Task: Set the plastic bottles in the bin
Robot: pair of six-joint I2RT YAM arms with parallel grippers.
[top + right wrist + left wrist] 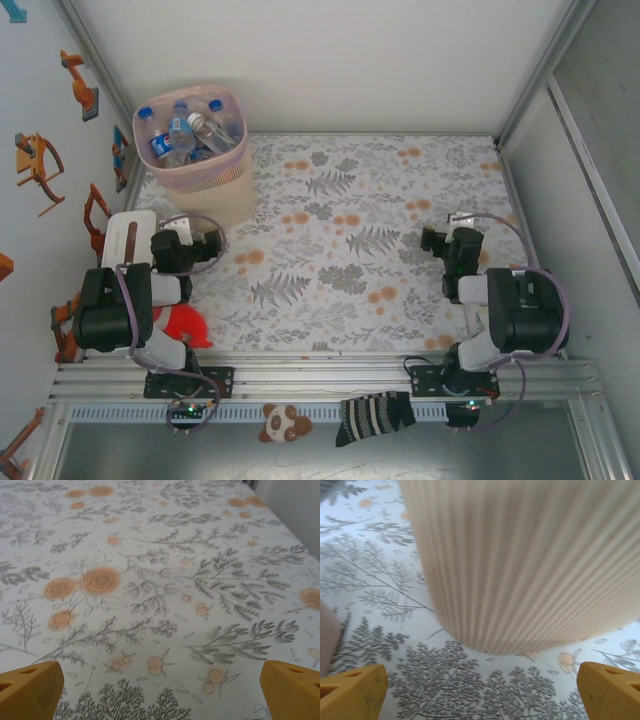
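Task looks done: plastic bottles [188,135] in view all sit in bin [225,200] at table [350,230] far-left corner; left gripper [482,690] & right gripper [162,690] both spread wide, empty.

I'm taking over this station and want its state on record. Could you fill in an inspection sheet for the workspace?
Surface: floral tablecloth, flat, no spills seen.
Job's things: plastic bottles heaped inside the bin, which stands upright at the far left corner.
Clutter: red toy shark and white box by the left arm; panda plush and striped sock on the front rail.
Grippers: left gripper open, facing the bin's base; right gripper open over bare cloth.
Cables: cables looped along both arms, no snag seen.
Surroundings: white walls; orange stickers on the left wall.
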